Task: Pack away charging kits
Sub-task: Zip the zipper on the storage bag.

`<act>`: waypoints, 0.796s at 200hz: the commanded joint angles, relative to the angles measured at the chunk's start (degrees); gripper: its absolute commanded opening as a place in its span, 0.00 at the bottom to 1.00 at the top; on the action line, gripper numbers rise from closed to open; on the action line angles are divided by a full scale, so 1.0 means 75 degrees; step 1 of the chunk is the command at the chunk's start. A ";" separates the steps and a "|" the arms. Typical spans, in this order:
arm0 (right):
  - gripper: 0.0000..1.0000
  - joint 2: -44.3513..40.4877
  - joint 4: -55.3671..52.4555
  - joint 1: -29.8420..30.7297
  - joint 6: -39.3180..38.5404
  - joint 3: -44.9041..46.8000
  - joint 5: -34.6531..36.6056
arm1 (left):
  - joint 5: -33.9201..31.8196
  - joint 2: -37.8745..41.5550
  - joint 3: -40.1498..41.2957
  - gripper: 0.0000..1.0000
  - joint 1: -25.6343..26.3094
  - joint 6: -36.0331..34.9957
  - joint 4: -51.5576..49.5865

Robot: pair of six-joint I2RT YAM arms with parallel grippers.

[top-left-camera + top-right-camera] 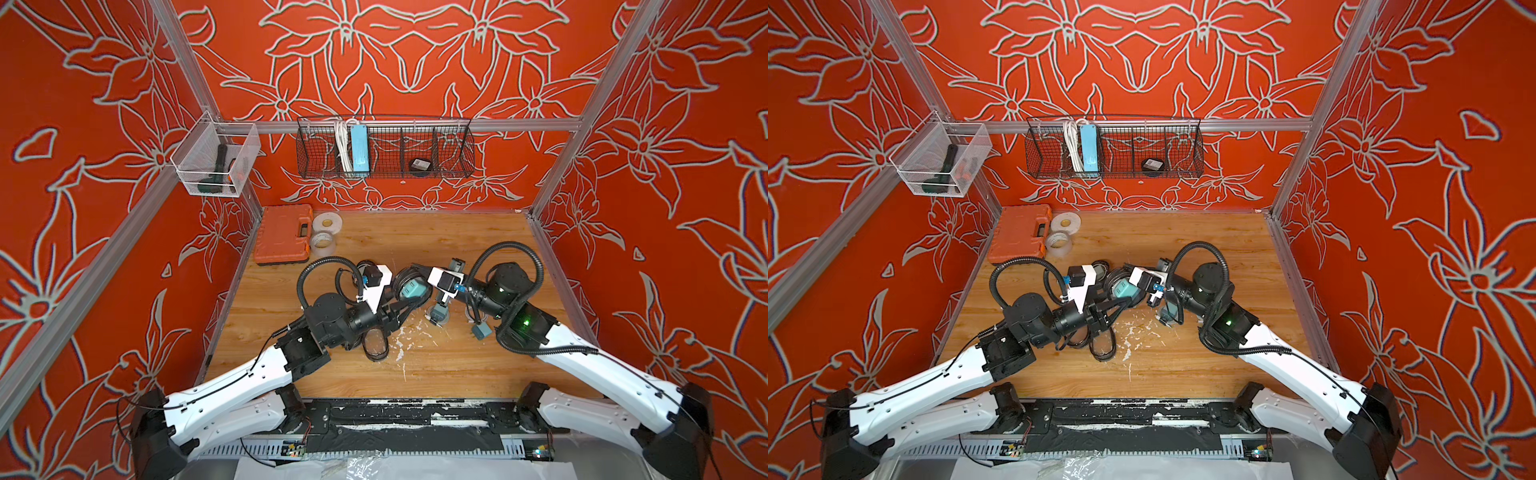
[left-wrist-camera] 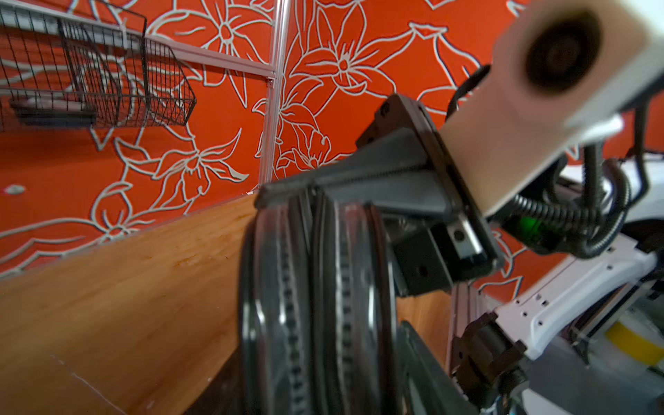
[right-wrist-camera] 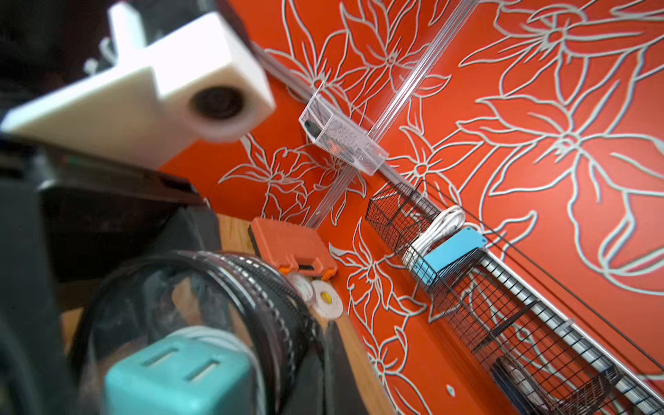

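Observation:
A clear oval case point(image 1: 398, 283) with a black zip rim is held in the air above the table's middle. Inside it is a teal cube adapter point(image 1: 411, 289) point(image 3: 179, 377) with white cable around it. My left gripper point(image 1: 409, 305) point(image 2: 319, 359) holds the case, its fingers against both sides. My right gripper point(image 1: 417, 269) point(image 3: 327, 328) is shut, its tips against the zip rim point(image 3: 284, 287); whether it pinches anything is unclear. Two more teal adapters point(image 1: 438, 311) point(image 1: 482, 332) lie by the right arm.
Other black-rimmed cases point(image 1: 376, 345) point(image 1: 365, 266) lie near the left arm. An orange tool case point(image 1: 284, 234) and two tape rolls point(image 1: 327, 222) sit at the back left. The black wire basket point(image 1: 453, 149) holds a blue power strip point(image 1: 358, 147). A white mesh basket point(image 1: 245, 145) hangs left.

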State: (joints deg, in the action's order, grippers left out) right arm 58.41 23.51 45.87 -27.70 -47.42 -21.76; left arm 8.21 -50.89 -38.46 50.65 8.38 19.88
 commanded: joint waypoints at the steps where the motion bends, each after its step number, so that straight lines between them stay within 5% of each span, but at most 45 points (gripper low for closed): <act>1: 0.00 -0.0031 0.0941 -0.0020 0.0670 -0.0344 0.0052 | 0.0364 0.0238 0.0026 0.65 0.0031 -0.0265 0.0662; 64: 0.00 -0.0019 0.1149 -0.0030 0.1833 -0.0650 0.0752 | -0.0141 0.0316 0.0816 0.87 0.0026 -0.0760 0.3112; 159: 0.00 -0.0067 0.3243 0.0003 0.4488 -0.0235 0.1196 | -0.0361 -0.0556 0.2389 0.88 0.0031 -0.0368 0.8543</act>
State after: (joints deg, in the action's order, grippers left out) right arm 58.54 40.23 45.87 -1.80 -49.82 -14.09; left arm 6.55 -53.17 -20.88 50.70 4.93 67.55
